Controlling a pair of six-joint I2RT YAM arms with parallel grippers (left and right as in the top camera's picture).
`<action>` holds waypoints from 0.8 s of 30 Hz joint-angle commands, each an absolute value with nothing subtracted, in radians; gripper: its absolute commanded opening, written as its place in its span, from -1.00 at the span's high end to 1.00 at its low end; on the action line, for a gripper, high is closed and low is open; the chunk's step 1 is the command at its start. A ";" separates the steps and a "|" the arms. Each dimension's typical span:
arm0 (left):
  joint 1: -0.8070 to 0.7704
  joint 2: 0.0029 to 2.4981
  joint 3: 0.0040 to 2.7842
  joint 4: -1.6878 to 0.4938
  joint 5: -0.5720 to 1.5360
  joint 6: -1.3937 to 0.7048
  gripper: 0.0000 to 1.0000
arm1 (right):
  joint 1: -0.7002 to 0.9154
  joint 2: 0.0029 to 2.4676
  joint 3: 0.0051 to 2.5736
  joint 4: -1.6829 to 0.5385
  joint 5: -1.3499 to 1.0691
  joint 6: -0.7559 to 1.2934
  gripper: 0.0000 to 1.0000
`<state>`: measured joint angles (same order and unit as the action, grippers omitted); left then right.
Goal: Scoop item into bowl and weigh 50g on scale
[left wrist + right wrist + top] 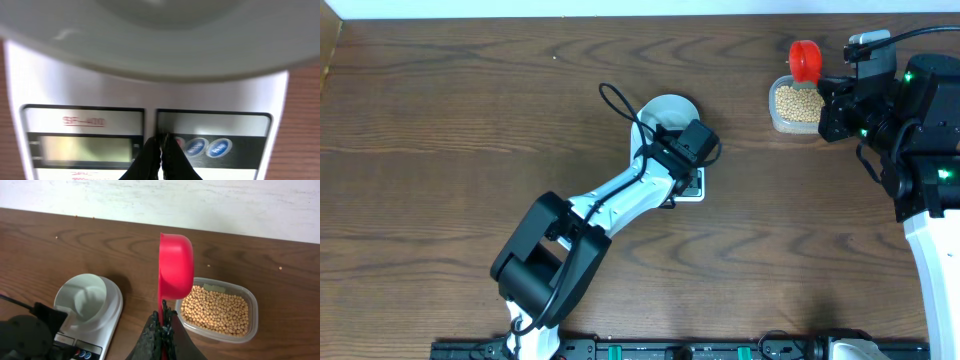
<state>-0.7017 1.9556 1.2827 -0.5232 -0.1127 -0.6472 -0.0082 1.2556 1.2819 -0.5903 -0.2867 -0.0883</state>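
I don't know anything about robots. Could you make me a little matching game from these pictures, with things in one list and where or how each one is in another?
Things:
1. bowl
2. red scoop
3. beans
4. left gripper

Place or state:
A. in the clear tub
B. shut, at the front of the scale
C. on the scale
D. held by the right gripper

Pairs: 1-C, 2-D, 3-A, 4-B

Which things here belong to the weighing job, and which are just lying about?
Needed: small tan-yellow beans in clear plastic tub; red plastic scoop in right gripper; pale round bowl on white flat scale.
Lying about: few stray specks on brown wooden table.
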 commanded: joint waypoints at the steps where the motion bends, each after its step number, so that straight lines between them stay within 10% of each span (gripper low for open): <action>1: -0.686 1.886 1.261 -0.533 -0.159 -0.622 0.86 | -0.014 1.253 1.305 -0.591 -0.279 -0.103 0.98; 24: -0.760 1.894 1.260 -0.579 -0.179 -0.515 0.85 | -0.014 1.253 1.305 -0.590 -0.279 -0.141 0.98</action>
